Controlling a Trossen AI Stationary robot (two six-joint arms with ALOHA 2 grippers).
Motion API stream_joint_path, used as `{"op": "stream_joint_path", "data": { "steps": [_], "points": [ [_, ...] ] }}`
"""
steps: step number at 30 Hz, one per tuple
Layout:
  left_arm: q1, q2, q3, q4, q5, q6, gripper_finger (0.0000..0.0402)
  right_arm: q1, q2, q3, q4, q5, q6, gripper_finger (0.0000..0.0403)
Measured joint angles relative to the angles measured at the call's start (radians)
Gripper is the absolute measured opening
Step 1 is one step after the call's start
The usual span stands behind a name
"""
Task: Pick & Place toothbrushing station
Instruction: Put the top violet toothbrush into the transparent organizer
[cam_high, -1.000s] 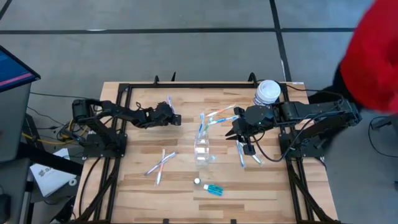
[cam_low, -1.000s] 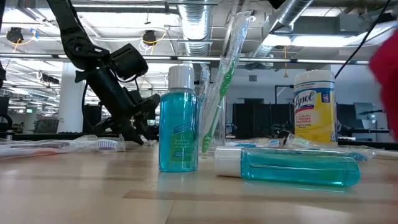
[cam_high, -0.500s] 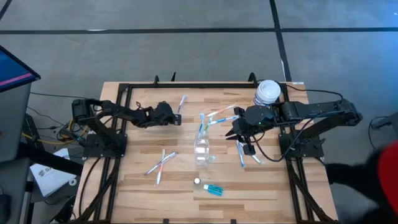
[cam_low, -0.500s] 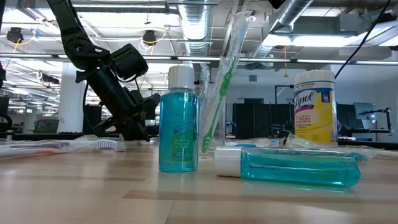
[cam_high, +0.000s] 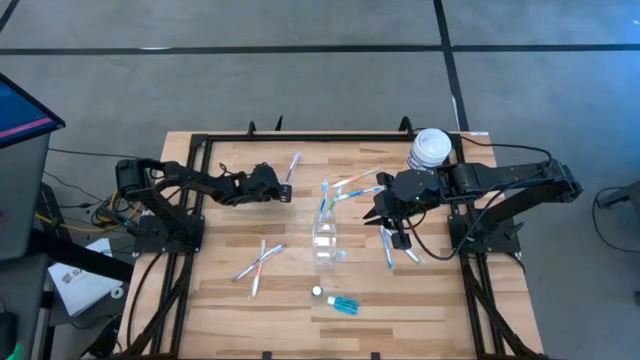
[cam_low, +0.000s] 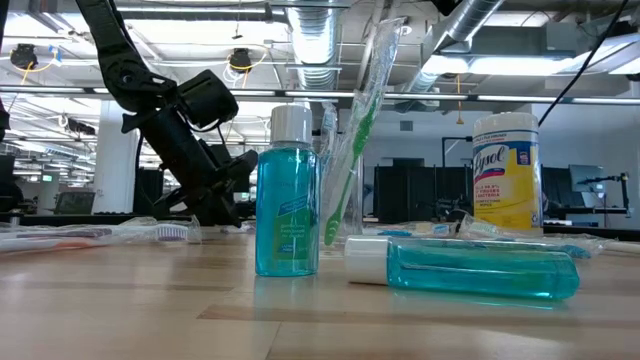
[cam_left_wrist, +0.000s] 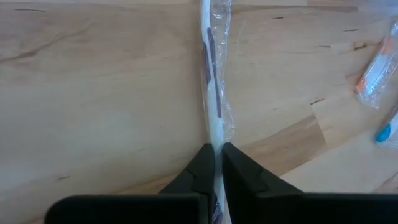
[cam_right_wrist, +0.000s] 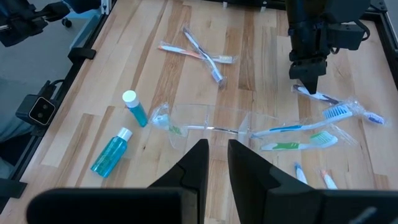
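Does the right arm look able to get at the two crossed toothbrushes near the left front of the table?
Probably not easily: the toothbrushes lie across the table beyond the tumbler, nearer the left end effector.

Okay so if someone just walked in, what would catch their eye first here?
Probably the left claw, pinched shut on a wrapped toothbrush lying on the table's far left part. Next, the clear tumbler at mid-table with toothbrushes scattered around it, and the yellow container at the far right corner.

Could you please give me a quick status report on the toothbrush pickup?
Left gripper shut on wrapped toothbrush, low on the table. Right gripper idle in the air right of the tumbler, holding nothing. Path to tumbler unobstructed.
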Motion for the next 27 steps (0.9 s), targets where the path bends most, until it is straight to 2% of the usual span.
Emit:
{"op": "stream_joint_path", "data": {
  "steps": [16, 21, 27],
  "points": [
    [-0.001, -0.005, -0.002, 0.032, 0.000, 0.041, 0.0016, 0.000, 0.000, 0.000, 0.000, 0.000, -0.002, 0.0052],
    [-0.013, -0.076, -0.002, 0.045, 0.000, 0.096, 0.0017, 0.000, 0.000, 0.000, 0.000, 0.000, -0.002, 0.0052],
    [-0.056, -0.232, -0.002, 0.050, -0.001, 0.167, 0.0017, 0.000, 0.000, 0.000, 0.000, 0.000, -0.002, 0.0052]
  ]
}}
